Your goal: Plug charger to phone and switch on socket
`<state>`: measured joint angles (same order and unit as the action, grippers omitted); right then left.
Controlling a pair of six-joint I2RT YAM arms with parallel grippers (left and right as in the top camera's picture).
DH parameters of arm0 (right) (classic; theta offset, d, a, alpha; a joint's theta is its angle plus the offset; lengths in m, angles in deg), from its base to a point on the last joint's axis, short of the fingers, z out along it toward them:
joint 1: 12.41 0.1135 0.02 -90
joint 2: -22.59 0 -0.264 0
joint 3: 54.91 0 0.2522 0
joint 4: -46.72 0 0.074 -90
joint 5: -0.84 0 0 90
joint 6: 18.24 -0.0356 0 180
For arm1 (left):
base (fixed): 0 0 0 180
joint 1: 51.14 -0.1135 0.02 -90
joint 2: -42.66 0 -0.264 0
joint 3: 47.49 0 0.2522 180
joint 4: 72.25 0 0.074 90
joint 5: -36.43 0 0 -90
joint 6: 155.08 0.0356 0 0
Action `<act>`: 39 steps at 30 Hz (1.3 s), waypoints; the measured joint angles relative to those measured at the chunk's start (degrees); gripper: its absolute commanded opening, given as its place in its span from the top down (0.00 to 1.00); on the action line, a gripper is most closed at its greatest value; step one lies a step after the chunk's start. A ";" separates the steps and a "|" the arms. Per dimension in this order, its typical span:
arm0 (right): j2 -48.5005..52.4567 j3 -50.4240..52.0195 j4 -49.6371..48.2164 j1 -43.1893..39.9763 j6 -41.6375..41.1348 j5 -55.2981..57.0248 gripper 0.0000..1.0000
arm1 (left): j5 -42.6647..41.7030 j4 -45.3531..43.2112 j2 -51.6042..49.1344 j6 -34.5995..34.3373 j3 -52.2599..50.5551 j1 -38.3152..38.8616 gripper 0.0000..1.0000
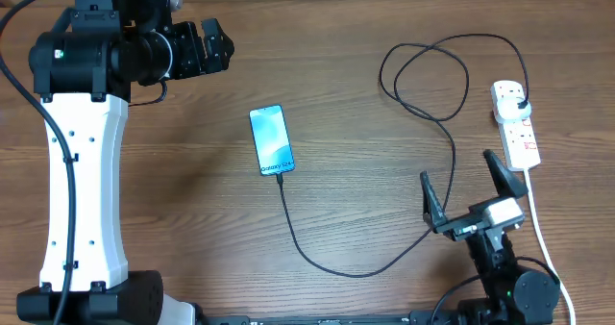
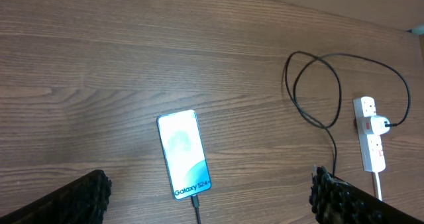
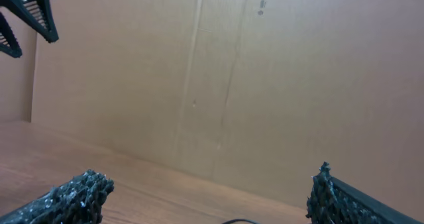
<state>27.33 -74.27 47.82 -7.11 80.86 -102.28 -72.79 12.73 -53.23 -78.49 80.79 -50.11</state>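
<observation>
"Overhead, near edge first: state of the right gripper [image 1: 455,166]?"
"Jaws fully apart, holding nothing; the charger cable [image 1: 360,275] passes between its fingers in this view; contact cannot be told."
"And the phone [image 1: 271,139]?"
"Flat at mid-table, screen lit; cable connector seated in its near end."
"The power strip [image 1: 516,125]?"
"Far right; white plug [image 1: 520,103] seated in it; switch position cannot be told."
"The left gripper [image 1: 216,44]?"
"Far left, above the table; jaws wide, empty."
</observation>
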 measured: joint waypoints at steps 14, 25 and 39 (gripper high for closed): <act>-4.00 4.57 9.40 -0.02 0.02 0.00 0.00 | 0.00 0.02 0.00 0.00 0.00 0.00 0.00; -4.00 4.57 16.61 -0.02 -0.02 0.04 0.00 | 0.00 0.02 0.00 0.00 0.00 0.00 0.00; -4.00 4.55 16.61 -0.02 -0.02 0.02 0.00 | 0.00 0.02 0.00 0.00 0.00 0.00 0.00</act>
<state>23.33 -69.73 64.43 -7.14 80.84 -102.26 -72.79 12.75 -53.23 -78.49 80.79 -50.11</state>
